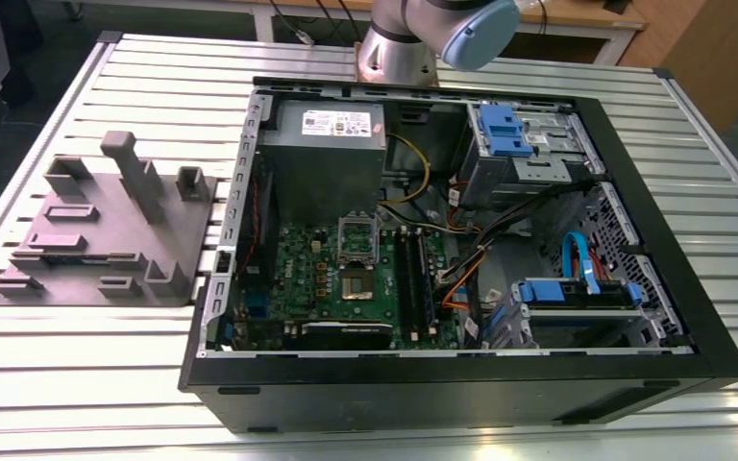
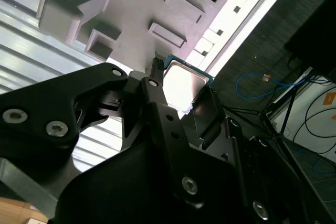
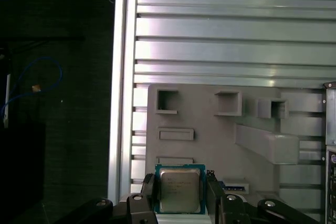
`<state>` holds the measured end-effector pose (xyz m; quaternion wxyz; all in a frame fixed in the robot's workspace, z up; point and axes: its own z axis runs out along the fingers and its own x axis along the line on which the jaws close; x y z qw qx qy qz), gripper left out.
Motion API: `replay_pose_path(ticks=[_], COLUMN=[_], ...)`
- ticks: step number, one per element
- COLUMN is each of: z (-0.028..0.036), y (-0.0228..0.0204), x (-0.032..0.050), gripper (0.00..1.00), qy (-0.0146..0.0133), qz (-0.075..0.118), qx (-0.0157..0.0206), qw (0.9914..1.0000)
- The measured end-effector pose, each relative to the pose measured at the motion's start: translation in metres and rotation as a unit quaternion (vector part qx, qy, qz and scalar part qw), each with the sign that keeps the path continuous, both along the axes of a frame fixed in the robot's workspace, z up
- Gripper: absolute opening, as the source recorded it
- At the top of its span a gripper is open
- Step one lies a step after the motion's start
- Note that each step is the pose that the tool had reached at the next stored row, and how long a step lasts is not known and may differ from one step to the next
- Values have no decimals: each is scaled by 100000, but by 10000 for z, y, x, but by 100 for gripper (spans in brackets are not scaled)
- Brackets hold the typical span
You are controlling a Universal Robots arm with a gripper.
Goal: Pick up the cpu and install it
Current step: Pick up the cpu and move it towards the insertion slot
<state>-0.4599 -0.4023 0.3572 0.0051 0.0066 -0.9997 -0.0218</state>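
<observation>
The claw is clamped on the cpu, one black finger pressed to each of two opposite edges, so the chip sits squarely between the fingertips with its silver-grey metal top and thin greenish rim in plain sight in both wrist views. In the second wrist view the claw carries the cpu lifted clear of everything under it, its flat top catching the light. Below the claw and apart from it lies the grey fixture block, a moulded plate with square pockets, shallow slots and raised posts (none of them touches the chip), and this block rests on the slatted aluminium desk. Past the desk's edge, off to one side of the claw, the dark floor shows with a loop of blue cable on it. In the exterior view the same fixture block sits on the desk just beside the open computer case, which lies on its side. Inside the case are the green motherboard, its socket with the hinged frame raised, and the grey power supply; the arm rises behind the case.
</observation>
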Motion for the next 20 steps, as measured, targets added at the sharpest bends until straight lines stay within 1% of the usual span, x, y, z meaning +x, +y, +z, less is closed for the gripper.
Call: replay_pose_path(ticks=[5,14,20], z=[14,58,71], y=[0,1,1], x=[0,0,0], gripper=[47,47,47], qy=[-6,-8,-16], qz=[-1,-6,-7], qx=[-1,-40,-44], qw=[100000,100000,100000])
